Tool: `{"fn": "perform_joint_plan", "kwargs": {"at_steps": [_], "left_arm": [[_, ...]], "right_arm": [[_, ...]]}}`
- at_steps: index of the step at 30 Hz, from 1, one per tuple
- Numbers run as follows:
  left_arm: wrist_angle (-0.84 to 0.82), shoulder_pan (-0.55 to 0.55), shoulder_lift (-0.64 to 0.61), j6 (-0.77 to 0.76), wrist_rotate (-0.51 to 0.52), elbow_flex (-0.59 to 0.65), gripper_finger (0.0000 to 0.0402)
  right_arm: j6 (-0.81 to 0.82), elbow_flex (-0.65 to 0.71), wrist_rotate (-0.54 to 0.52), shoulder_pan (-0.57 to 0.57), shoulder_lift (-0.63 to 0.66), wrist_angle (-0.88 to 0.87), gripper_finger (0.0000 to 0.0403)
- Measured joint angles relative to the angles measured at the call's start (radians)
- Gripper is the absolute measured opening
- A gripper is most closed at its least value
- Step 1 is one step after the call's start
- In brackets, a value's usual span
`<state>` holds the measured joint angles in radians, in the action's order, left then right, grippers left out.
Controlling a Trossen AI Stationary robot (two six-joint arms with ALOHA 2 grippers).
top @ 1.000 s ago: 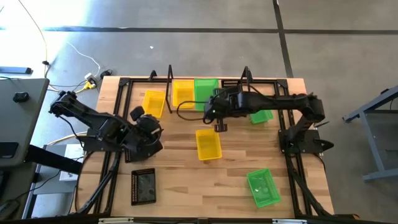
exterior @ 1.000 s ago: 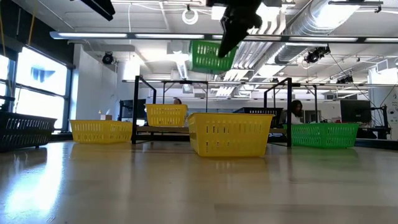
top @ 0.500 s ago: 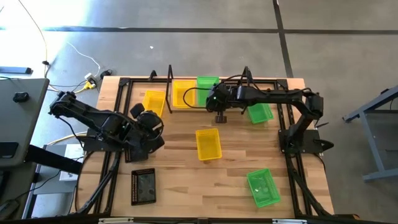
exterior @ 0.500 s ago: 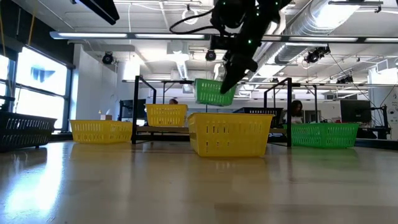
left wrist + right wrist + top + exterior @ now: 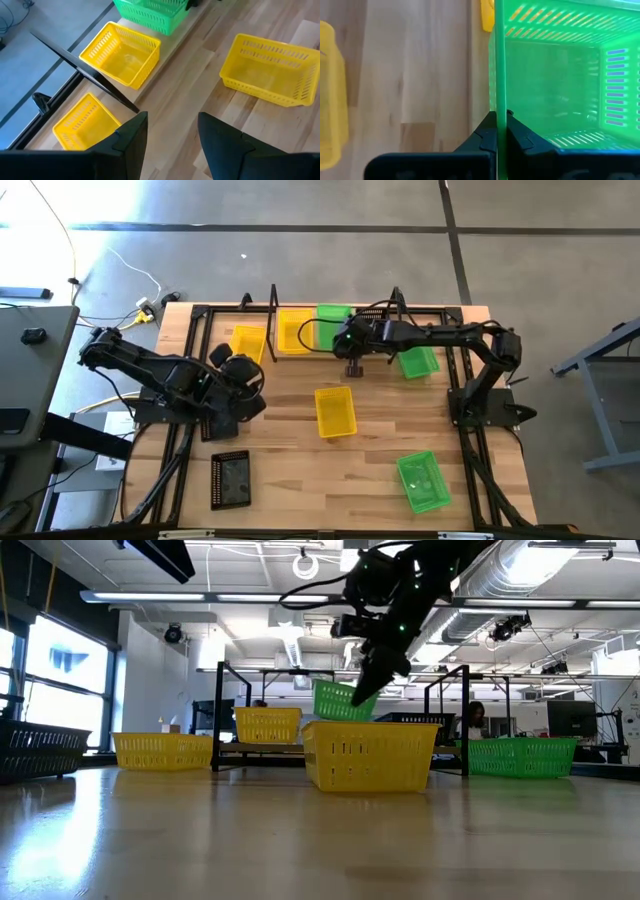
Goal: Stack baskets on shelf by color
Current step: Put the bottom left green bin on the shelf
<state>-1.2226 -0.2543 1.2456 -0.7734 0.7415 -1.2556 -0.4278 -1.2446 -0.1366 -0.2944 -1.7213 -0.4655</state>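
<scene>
At the far shelf (image 5: 300, 352), we are gripping a green basket (image 5: 340, 700) by its wall with the right gripper (image 5: 345, 340), lowering it beside the yellow basket (image 5: 295, 330); next we should level and release it. Our left gripper (image 5: 170, 145) is waiting, fingers apart, at the left.

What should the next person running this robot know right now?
Right gripper is shut on a green basket's wall, lowering it at the shelf beside a yellow basket.
Left gripper is open and empty, hovering over the table's left side.
Off the shelf: two yellow, two green, two black.
Left to do: release this one, then stack the others by color.
</scene>
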Motion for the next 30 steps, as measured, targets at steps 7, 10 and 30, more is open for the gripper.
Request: {"fn": "perform_joint_plan", "kwargs": {"at_steps": [7,10,30], "left_arm": [[-0.001,0.000,0.000,0.000,-0.008,0.000,0.0163],[0.000,0.000,0.000,0.005,-0.008,0.000,0.0163],[0.000,0.000,0.000,0.052,-0.035,0.000,0.0163]], "right_arm": [[0.000,0.000,0.032,0.000,-0.041,0.021,0.0000],[0.004,0.001,0.028,0.000,-0.053,0.012,0.0000],[0.008,0.001,-0.020,-0.003,-0.053,0.019,0.0000]]}}
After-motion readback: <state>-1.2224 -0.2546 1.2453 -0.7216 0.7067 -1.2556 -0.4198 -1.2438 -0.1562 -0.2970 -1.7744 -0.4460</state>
